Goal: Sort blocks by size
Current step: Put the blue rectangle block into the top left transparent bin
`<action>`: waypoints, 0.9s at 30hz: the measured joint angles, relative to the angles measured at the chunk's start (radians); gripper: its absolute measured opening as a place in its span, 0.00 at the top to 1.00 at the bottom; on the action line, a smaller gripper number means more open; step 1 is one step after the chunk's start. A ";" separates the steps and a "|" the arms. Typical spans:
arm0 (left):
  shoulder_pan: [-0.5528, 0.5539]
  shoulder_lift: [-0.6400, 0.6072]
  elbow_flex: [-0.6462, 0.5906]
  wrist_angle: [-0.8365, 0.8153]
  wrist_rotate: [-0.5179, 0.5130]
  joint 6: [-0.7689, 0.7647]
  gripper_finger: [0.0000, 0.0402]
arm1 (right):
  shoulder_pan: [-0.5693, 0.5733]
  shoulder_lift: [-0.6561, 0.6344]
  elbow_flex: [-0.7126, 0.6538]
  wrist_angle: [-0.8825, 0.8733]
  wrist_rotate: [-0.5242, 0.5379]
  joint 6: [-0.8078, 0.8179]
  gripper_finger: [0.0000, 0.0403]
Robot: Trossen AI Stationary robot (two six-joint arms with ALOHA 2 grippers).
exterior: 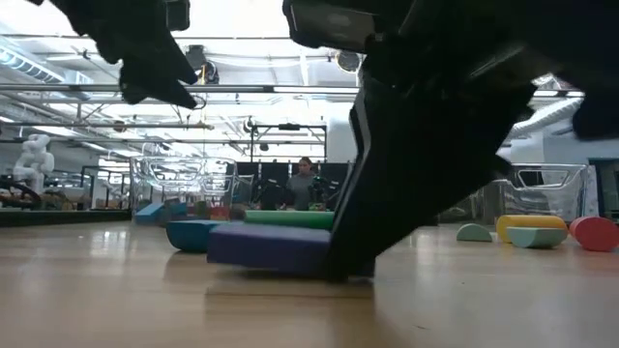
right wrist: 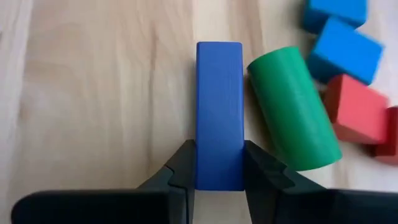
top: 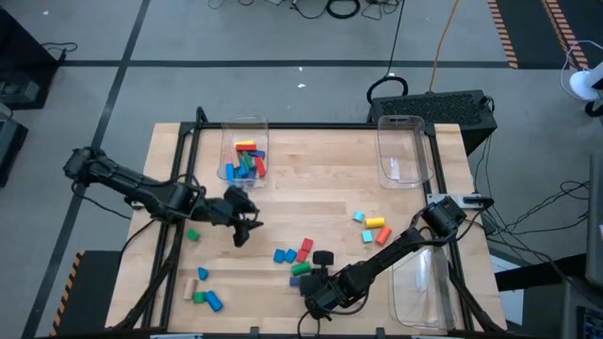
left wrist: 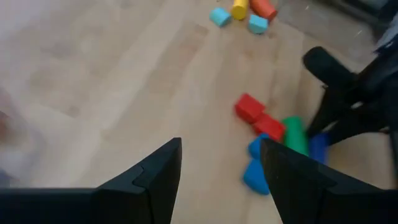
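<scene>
A dark blue bar block (right wrist: 219, 106) lies flat on the table (top: 311, 198), and my right gripper (right wrist: 219, 155) is shut on its near end. A green cylinder (right wrist: 292, 106) lies right beside it, with blue (right wrist: 345, 46) and red (right wrist: 357, 109) blocks past that. In the low view the bar (exterior: 271, 246) rests on the wood in front of the green cylinder (exterior: 290, 218). My left gripper (top: 243, 226) hangs open above bare table to the left of this cluster, holding nothing. More blocks lie at the near left (top: 203, 292) and right of centre (top: 369, 226). My right gripper pinches the bar's two long sides at its near end (right wrist: 219, 171) between its two fingers (right wrist: 186, 158). The fingers slant down from the table's right side and point along the bar. The bar lies flat on the table.
A clear bin (top: 236, 132) at the far left holds several blocks. A second clear bin (top: 400, 151) stands at the far right and a third (top: 429, 287) at the near right, under my right arm. A person (exterior: 305, 182) shows in the room beyond the table.
</scene>
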 joint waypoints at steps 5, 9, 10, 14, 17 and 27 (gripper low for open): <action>-0.037 0.000 -0.039 0.095 0.014 -0.177 0.46 | 0.000 -0.005 0.000 0.005 0.133 -0.050 0.80; -0.048 0.000 -0.040 0.149 0.036 -0.244 0.46 | -0.005 -0.025 0.012 0.004 0.332 -0.058 0.79; -0.048 0.000 -0.040 0.162 0.042 -0.258 0.46 | -0.008 -0.027 0.023 0.012 0.370 -0.066 0.79; -0.047 0.000 -0.040 0.188 0.050 -0.311 0.46 | -0.027 -0.027 0.074 0.001 0.462 -0.151 0.79; -0.047 0.000 -0.040 0.185 0.062 -0.334 0.46 | -0.059 -0.028 0.099 0.014 0.475 -0.190 0.79; -0.045 0.001 -0.040 0.201 0.082 -0.352 0.46 | -0.147 -0.028 0.138 0.041 0.546 -0.252 0.79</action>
